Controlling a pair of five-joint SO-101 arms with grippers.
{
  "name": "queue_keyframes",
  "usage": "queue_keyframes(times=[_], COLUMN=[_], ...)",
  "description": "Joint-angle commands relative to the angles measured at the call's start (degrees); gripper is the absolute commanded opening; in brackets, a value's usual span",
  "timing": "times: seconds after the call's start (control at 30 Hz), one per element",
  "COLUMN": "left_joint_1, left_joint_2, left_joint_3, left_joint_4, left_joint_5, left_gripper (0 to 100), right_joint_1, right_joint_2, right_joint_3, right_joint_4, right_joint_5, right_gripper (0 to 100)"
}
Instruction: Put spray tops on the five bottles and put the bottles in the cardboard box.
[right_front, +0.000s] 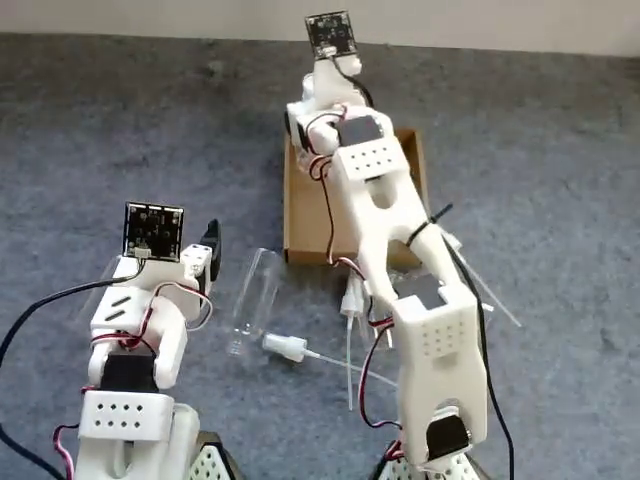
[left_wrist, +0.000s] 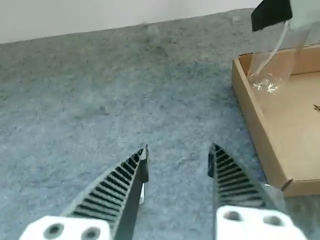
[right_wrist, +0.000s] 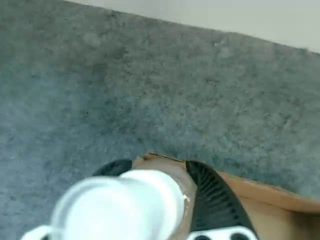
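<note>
Right hand (right_wrist: 156, 174) closed around bottle (left_wrist: 272, 55), long axis vertical, base just over box (left_wrist: 255, 120) corner directly beneath; left hand (left_wrist: 177, 160) open, empty, farther off.

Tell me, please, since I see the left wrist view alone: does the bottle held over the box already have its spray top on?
Observer: Yes. The right wrist view shows a white spray top on the bottle held in the right claw.
Operator: Thank you. Are any bottles lying on the table?
Observer: One clear bottle lies on its side next to the left arm, with no top on it.
Operator: Is there a top nearby for it?
Observer: A loose spray top lies just beside that bottle, its tube pointing toward the right arm.
</note>
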Motion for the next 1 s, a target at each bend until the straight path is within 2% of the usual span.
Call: queue_keyframes(times=[0.0, 0.33, 0.47, 0.7, 0.97], left_joint_1=[-0.57, -0.57, -0.57, -0.57, -0.57], left_joint_2=[-0.31, -0.31, -0.31, -0.31, -0.22], left_joint_3=[-0.13, -0.13, -0.13, -0.13, -0.13], left_joint_4=[-1.23, -1.23, -1.23, -1.23, -1.23], left_joint_5=[-0.35, -0.35, -0.35, -0.35, -0.35], left_gripper=[15, 15, 15, 15, 15], right_joint_1=[0.57, 0.57, 0.04, -0.84, -1.89], right_joint_2=[-0.57, 3.12, 3.12, 3.03, 2.95], right_joint_3=[-4.09, -4.18, -4.18, -4.18, -4.26], right_joint_4=[-1.36, -1.54, -1.45, -1.19, 1.01], right_joint_5=[-3.60, -3.34, 1.49, 1.67, 1.76], right_gripper=[0.3, 0.5, 0.8, 12.0, 13.2])
